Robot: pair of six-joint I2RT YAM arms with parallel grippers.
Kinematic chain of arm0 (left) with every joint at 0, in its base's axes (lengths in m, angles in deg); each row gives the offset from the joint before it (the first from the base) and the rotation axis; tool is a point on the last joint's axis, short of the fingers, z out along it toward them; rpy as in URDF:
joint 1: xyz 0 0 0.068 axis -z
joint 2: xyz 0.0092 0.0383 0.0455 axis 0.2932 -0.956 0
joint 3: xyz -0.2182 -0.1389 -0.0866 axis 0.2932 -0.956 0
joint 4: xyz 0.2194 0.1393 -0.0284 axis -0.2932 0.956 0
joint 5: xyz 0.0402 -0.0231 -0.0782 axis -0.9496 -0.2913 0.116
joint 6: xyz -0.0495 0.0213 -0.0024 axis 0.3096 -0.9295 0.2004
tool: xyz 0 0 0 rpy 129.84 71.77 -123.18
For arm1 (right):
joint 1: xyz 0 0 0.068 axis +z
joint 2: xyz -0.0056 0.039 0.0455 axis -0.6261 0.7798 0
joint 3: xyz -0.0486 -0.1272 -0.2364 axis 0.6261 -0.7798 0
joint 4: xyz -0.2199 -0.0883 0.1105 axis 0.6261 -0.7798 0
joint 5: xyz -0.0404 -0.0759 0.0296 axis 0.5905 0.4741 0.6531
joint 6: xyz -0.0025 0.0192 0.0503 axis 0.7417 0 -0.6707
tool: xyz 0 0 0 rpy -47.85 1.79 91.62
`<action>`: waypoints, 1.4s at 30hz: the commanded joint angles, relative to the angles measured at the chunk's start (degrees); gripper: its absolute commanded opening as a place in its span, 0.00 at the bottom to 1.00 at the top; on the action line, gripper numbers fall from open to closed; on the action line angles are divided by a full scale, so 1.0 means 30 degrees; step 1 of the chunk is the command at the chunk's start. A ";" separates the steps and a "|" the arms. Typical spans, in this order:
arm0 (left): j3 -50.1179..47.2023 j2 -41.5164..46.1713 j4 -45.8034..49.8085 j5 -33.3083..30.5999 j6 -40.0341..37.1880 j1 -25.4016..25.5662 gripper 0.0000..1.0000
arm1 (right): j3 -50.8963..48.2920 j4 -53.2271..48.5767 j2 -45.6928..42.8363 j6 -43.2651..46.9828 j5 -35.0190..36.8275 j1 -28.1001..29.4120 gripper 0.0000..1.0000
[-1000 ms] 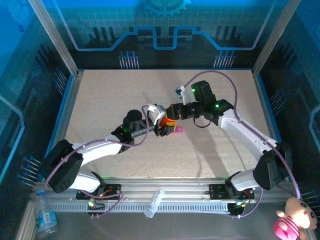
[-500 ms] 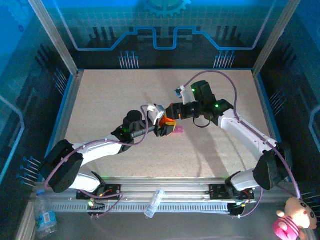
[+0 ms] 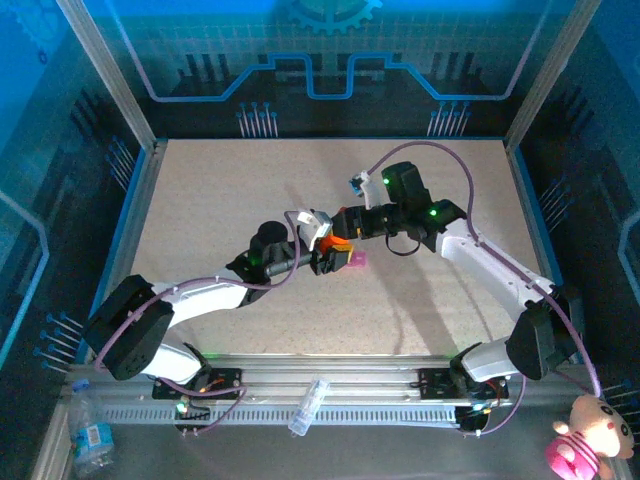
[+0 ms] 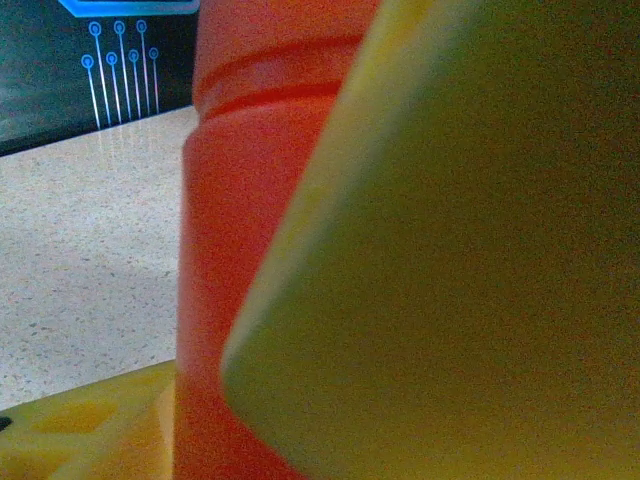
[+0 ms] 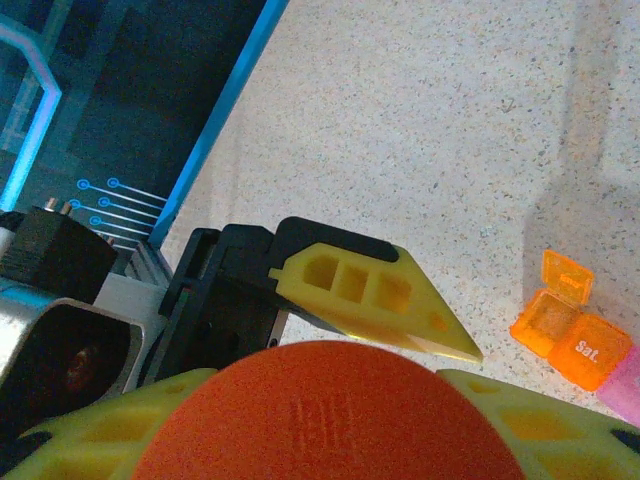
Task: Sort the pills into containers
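The right fingers are clenched on the orange bottle, one yellow pad on either side of its round end, which faces the right wrist camera. The left fingers straddle the same bottle from the opposite side. In the left wrist view one pad stands in front of the bottle's right flank and the other shows low at its left, but I cannot tell whether they press on it or stand just off it. From above, the two sets of fingers meet tip to tip over the middle of the table, with the bottle between them. The containers lie on the table near the fingertips, to the right of the right fingers in their own view and touching neither set. They form a short joined strip: an orange box with its lid raised, an orange box marked "Sat.", and a pink box cut by the frame edge.
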 commanded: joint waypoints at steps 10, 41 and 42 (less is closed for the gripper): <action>0.0523 0.0121 -0.0932 0.0208 0.0906 0.0096 0.35 | -0.0527 0.0390 -0.0820 -0.0069 0.0177 0.0376 0.44; 0.0197 0.1792 0.2829 -0.0368 -0.1317 0.0095 0.00 | -0.2110 0.1080 -0.4942 -0.4222 0.3256 -0.0667 0.91; 0.0243 0.1765 0.2967 -0.0247 -0.1396 0.0073 0.00 | -0.2075 0.1201 -0.4744 -0.4243 0.3362 -0.0430 0.90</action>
